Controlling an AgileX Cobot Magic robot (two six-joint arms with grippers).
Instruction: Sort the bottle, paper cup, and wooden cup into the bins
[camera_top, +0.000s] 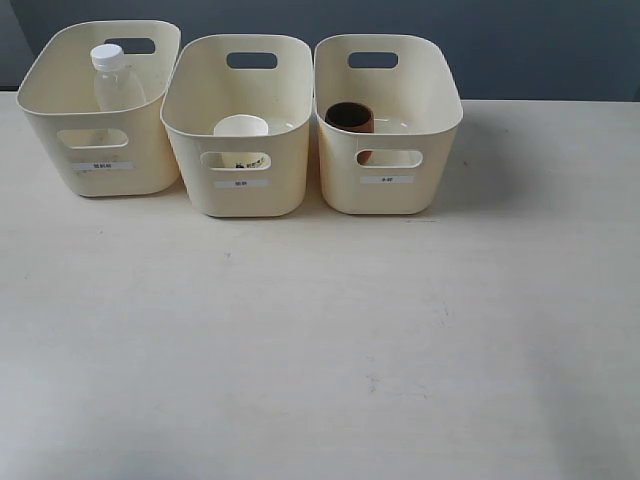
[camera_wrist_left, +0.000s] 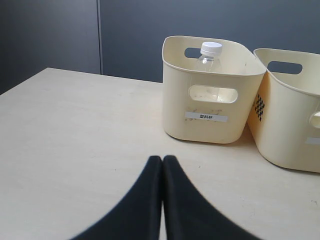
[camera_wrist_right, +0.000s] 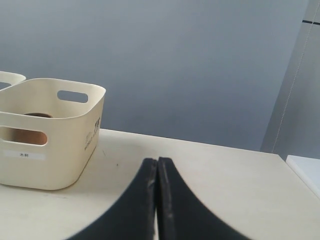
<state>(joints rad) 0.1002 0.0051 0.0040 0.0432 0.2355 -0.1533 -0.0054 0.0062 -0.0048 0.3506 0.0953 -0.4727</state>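
Observation:
Three cream bins stand in a row at the back of the table. The clear bottle with its white cap stands in the left bin. In the middle bin sits the white paper cup. The dark wooden cup rests in the right bin. Neither arm shows in the exterior view. My left gripper is shut and empty, hovering over bare table short of the left bin with the bottle. My right gripper is shut and empty, beside the right bin; the wooden cup shows through its slot.
The pale table stretches wide in front of the bins. Its right edge lies near my right gripper, with a white surface beyond. A dark blue-grey wall stands behind the bins.

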